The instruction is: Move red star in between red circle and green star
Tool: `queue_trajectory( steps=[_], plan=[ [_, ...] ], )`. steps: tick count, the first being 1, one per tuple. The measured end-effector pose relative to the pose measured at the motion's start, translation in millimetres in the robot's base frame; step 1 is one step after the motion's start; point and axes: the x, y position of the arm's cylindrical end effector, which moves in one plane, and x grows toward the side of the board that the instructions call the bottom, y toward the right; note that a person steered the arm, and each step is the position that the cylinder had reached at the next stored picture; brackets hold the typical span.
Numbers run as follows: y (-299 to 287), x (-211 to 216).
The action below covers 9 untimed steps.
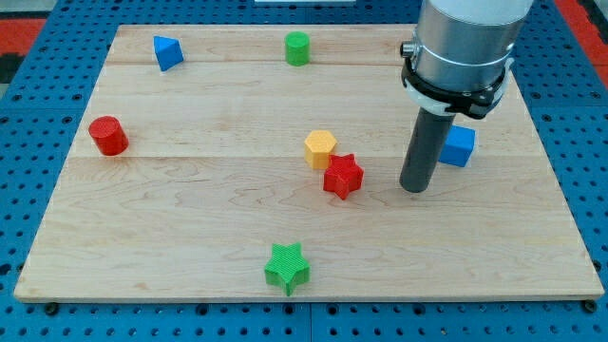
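Approach step: my tip point(414, 188) sits right of the red star point(343, 176), apart.
No fingers exist (rod only); next push goes leftward, toward the gap between red circle point(108, 135) and green star point(287, 267).

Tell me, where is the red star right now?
The red star sits near the board's middle, touching the yellow block at its upper left, with my tip just to its right.

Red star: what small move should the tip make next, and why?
Probably slide my tip toward the view's left into the red star. The tip sits just to the star's right, apart from it, while the red circle and green star lie to the left. The yellow block touches the star's upper left, so a slightly downward push seems wiser.
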Motion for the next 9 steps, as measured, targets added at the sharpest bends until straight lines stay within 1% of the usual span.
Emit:
queue_trajectory(
  steps=[4,5,9],
  plan=[
    [-8,1],
    [-29,-10],
    [-223,-16]
  ],
)
